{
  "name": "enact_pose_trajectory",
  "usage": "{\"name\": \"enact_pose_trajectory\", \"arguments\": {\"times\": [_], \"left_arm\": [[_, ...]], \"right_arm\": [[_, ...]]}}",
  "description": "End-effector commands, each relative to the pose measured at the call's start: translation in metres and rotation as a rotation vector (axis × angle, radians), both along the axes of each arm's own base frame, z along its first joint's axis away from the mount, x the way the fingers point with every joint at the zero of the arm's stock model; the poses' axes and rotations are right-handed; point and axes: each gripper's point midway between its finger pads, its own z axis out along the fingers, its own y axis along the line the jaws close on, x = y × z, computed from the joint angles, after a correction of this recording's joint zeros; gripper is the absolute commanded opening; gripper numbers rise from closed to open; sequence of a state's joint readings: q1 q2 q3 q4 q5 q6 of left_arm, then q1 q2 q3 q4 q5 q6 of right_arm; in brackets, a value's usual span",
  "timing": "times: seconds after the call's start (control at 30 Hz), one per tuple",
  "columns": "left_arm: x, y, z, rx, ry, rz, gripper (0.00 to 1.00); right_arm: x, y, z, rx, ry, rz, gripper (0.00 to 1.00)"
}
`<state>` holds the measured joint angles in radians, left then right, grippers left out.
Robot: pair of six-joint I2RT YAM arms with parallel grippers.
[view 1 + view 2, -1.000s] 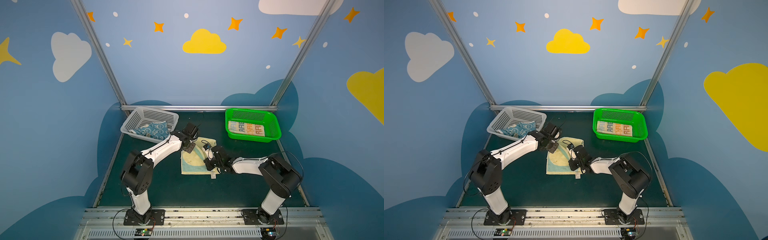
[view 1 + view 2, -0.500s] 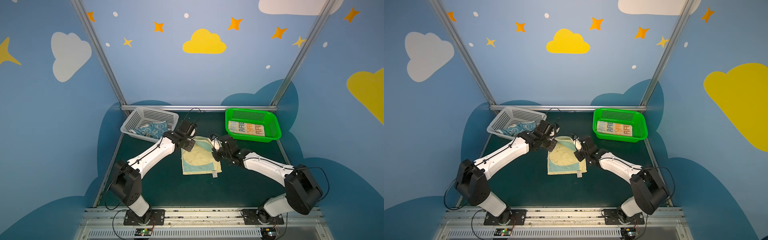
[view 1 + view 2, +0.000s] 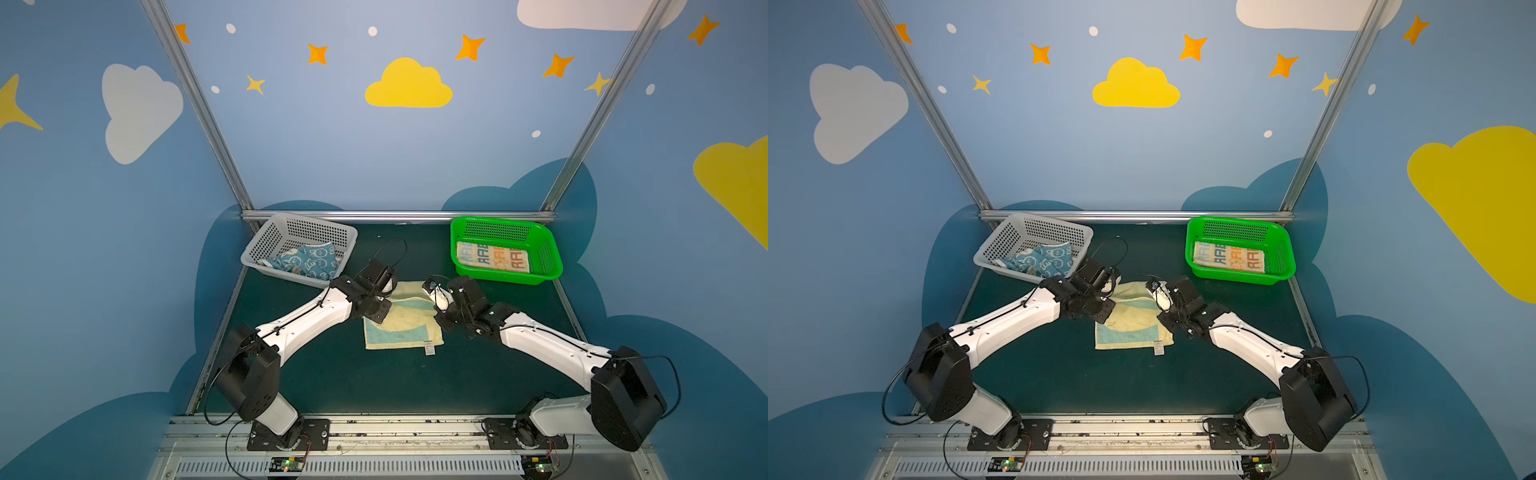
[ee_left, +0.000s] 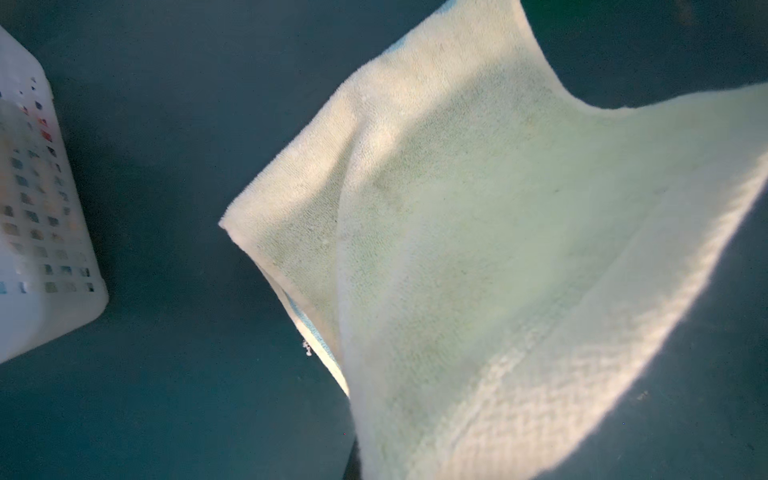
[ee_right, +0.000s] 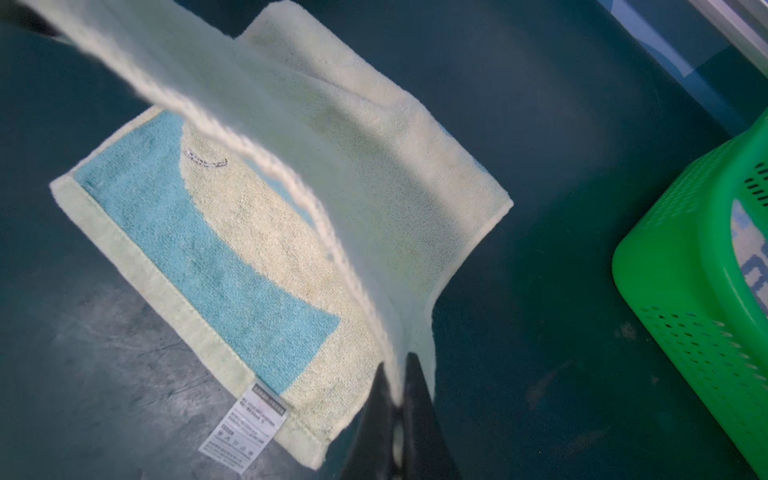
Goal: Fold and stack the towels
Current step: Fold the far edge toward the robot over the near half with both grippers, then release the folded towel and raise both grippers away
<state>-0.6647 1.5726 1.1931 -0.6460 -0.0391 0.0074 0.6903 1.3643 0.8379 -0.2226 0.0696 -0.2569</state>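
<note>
A pale yellow towel with a teal patch point(image 3: 397, 332) point(image 3: 1127, 332) lies mid-table, its near half flat. My left gripper point(image 3: 388, 291) point(image 3: 1108, 286) and right gripper point(image 3: 436, 297) point(image 5: 399, 386) are each shut on a corner of its far edge. That edge is lifted and stretched between them. In the left wrist view the towel point(image 4: 478, 249) covers the centre and right and hides the fingers. A blue-and-cream rabbit towel point(image 3: 307, 262) lies crumpled in the grey basket point(image 3: 270, 241). A striped towel with lettering point(image 3: 492, 257) lies folded in the green basket point(image 3: 552, 257).
The grey basket stands back left, close to my left wrist. The green basket stands back right, close to my right gripper point(image 5: 685, 291). A white care label point(image 3: 429, 348) sticks out at the towel's near right corner. A metal rail point(image 3: 399, 216) runs along the back edge.
Both arms have stretched out lower over the table. The right gripper has carried its towel corner toward the back, level with the left gripper, and the towel's fold has opened.
</note>
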Motion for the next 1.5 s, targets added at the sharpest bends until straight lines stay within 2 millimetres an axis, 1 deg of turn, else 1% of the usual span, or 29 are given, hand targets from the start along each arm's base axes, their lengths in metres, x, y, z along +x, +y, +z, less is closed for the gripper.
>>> {"name": "enact_pose_trajectory", "arguments": {"times": [0.0,0.17,0.3,0.5,0.6,0.67,0.7,0.77,0.8,0.87,0.93,0.97,1.03,1.13,1.23,1.33,1.37,1.47], "left_arm": [[-0.008,-0.003,-0.011,0.009,0.037,0.013,0.04],[-0.017,-0.005,-0.027,0.041,0.074,0.012,0.04],[-0.028,-0.005,-0.044,0.075,0.111,0.013,0.08],[-0.046,-0.007,-0.067,0.118,0.152,0.004,0.11],[-0.055,-0.003,-0.074,0.148,0.166,-0.005,0.18],[-0.058,0.002,-0.076,0.171,0.167,0.002,0.24],[-0.059,0.005,-0.077,0.184,0.168,0.007,0.25],[-0.061,0.008,-0.076,0.196,0.169,0.009,0.33],[-0.063,0.009,-0.075,0.199,0.17,0.009,0.4],[-0.067,0.009,-0.073,0.196,0.169,0.005,0.52],[-0.07,0.009,-0.07,0.189,0.166,-0.002,0.63],[-0.072,0.009,-0.069,0.19,0.164,-0.003,0.66],[-0.073,0.012,-0.066,0.192,0.155,0.006,0.68],[-0.072,0.019,-0.06,0.204,0.127,0.027,0.74],[-0.07,0.023,-0.051,0.199,0.094,0.044,0.81],[-0.067,0.027,-0.041,0.19,0.06,0.062,0.88],[-0.065,0.029,-0.039,0.194,0.047,0.07,0.89],[-0.056,0.035,-0.027,0.187,0.007,0.124,1.0]], "right_arm": [[-0.016,-0.006,-0.013,-0.03,0.059,-0.005,0.0],[-0.029,-0.011,-0.02,-0.062,0.114,-0.038,0.0],[-0.039,-0.012,-0.022,-0.07,0.146,-0.039,0.0],[-0.046,-0.014,-0.025,-0.103,0.165,-0.024,0.0],[-0.051,-0.019,-0.03,-0.137,0.18,-0.022,0.0],[-0.056,-0.023,-0.035,-0.157,0.202,-0.02,0.0],[-0.058,-0.025,-0.035,-0.162,0.206,-0.02,0.0],[-0.061,-0.027,-0.035,-0.166,0.212,-0.018,0.0],[-0.061,-0.029,-0.032,-0.161,0.203,-0.02,0.03],[-0.061,-0.03,-0.025,-0.14,0.178,-0.028,0.1],[-0.058,-0.03,-0.014,-0.104,0.135,-0.04,0.19],[-0.056,-0.029,-0.008,-0.085,0.116,-0.043,0.23],[-0.053,-0.029,0.003,-0.047,0.07,-0.038,0.3],[-0.053,-0.024,0.017,-0.006,0.004,0.013,0.35],[-0.049,-0.022,0.03,0.05,-0.028,-0.004,0.37],[-0.043,-0.021,0.035,0.079,0.005,-0.043,0.39],[-0.038,-0.02,0.038,0.09,0.021,-0.065,0.39],[-0.027,-0.019,0.036,0.115,0.119,-0.128,0.39]]}}
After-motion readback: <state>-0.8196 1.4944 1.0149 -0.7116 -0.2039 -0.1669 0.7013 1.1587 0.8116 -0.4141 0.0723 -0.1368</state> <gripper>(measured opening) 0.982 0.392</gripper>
